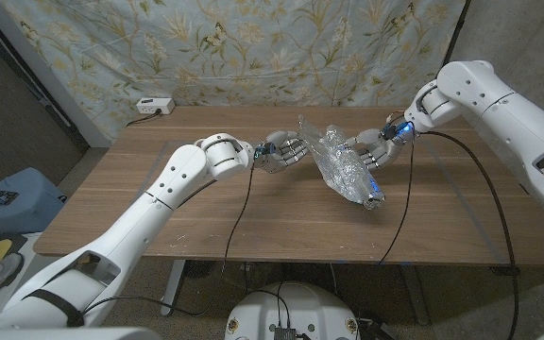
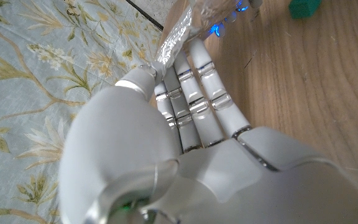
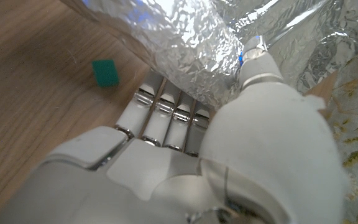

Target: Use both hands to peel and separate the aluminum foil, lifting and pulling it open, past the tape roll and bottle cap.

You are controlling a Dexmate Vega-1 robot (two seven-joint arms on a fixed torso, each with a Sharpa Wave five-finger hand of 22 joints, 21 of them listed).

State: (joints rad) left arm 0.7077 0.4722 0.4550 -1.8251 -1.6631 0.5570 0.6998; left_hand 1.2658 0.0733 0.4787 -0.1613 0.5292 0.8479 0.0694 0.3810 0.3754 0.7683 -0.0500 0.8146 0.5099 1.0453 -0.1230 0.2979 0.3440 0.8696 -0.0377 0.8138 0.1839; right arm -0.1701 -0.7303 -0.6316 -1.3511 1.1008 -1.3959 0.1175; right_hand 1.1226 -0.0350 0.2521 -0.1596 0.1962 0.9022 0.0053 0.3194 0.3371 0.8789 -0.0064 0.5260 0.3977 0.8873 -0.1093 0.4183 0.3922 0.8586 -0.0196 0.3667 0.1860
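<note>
Now, step in hand: you are pulling the aluminum foil (image 1: 343,162) open between both hands, and it looks partly spread, still crumpled in the middle.
Technique: draw the 2 hands apart slowly and evenly; foil tears easily, so ease off if one edge goes taut while the other sags.
Lift: keep the sheet raised a little as you pull, so the lower end does not drag on the table (image 1: 253,222).
Left hand (image 1: 281,151): your fingers are closed on the foil's left edge; in the left wrist view the edge sits pinched between thumb and fingers (image 2: 194,93).
Right hand (image 1: 381,146): you grip the foil's right side; the right wrist view shows the thumb pressed over the crinkled sheet with the fingers (image 3: 166,112) curled beneath it.
Foil position: it hangs between the 2 hands above the far middle of the table, its lower end reaching toward you and held well above the wood.
Nearby: a small green block (image 3: 105,73) sits on the table just beside the foil.
Risk: an uneven tug could rip the sheet or slip it out of one pinch.
</note>
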